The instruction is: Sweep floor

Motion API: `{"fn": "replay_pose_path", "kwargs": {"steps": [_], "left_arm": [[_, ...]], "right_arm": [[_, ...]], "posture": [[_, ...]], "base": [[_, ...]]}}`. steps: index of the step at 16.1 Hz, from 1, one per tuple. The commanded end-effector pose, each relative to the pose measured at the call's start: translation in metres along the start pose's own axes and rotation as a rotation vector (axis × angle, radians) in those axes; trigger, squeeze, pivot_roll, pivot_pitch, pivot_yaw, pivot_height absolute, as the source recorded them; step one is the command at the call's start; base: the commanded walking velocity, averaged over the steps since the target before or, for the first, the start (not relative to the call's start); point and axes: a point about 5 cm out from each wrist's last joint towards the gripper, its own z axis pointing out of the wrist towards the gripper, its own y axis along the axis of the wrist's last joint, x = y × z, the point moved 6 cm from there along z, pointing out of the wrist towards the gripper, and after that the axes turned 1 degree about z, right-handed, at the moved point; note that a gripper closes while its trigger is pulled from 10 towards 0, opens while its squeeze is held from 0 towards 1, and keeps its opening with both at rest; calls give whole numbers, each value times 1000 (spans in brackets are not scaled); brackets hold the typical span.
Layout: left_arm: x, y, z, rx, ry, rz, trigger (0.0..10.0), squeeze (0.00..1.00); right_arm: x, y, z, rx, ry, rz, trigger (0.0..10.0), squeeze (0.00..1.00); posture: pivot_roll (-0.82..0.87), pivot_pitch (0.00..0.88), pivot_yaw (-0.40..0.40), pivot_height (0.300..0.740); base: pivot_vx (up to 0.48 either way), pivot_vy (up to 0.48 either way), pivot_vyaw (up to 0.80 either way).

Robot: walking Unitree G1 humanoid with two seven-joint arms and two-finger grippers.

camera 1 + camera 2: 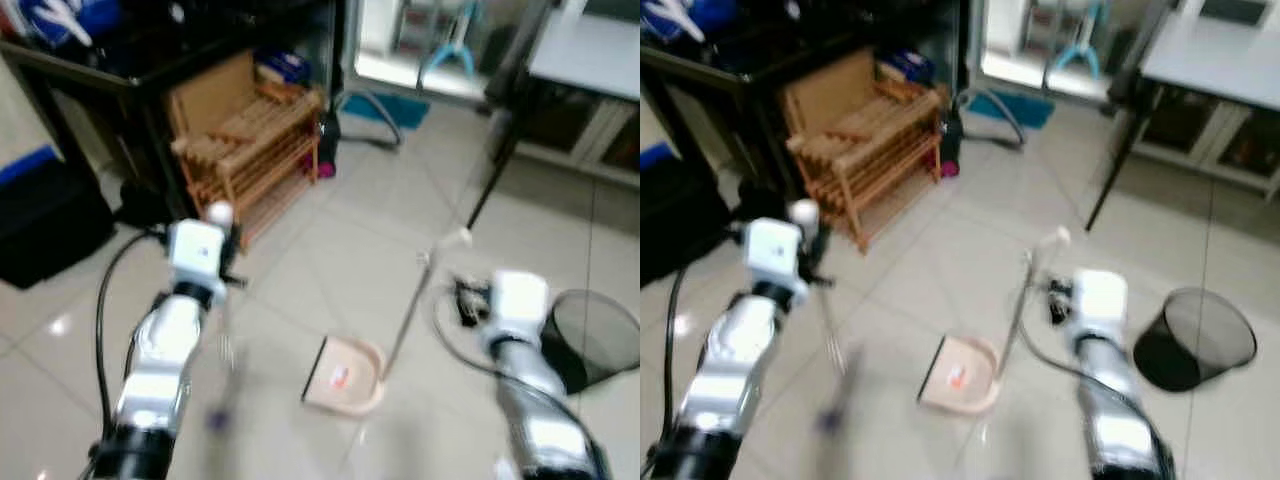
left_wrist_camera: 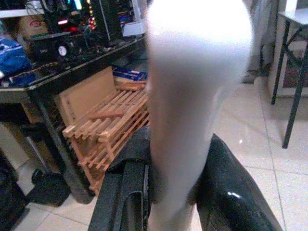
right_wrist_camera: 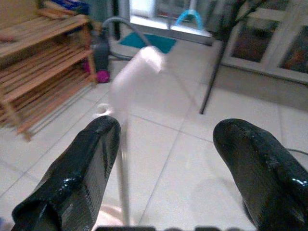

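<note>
Left gripper (image 2: 168,192) clamps blurred white broom handle (image 2: 192,96); pink dustpan (image 1: 345,375) upright.

Soft motion blur throughout, even indoor light, small glints on floor tiles (image 1: 330,260).

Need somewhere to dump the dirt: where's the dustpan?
The dustpan sits on the tiled floor between both arms, left of the black mesh bin.

Right gripper (image 3: 166,178) fingers spread, blurred white handle (image 3: 126,96) between, wooden rack (image 3: 38,72), tiled floor (image 3: 183,159)
</note>
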Motion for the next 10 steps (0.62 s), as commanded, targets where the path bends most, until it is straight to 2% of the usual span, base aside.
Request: {"fn": "replay_pose_path", "kwargs": {"steps": [1,5,10], "left_arm": [[14,6,-2,-26,31,22,10000,0],[8,7,-3,-27,2,31,10000,0],[3,-5,-6,21,-30,51,10000,0]], "right_arm": [[18,9,3,-21,44,43,10000,0],[9,2,-1,-1,12,60,10000,0],[7,-4,-4,14,2,104,10000,0]], "posture": [[4,16,31,740],[4,4,33,740],[6,0,37,740]], "base": [[289,0,0],[276,0,0],[0,0,0]]}}
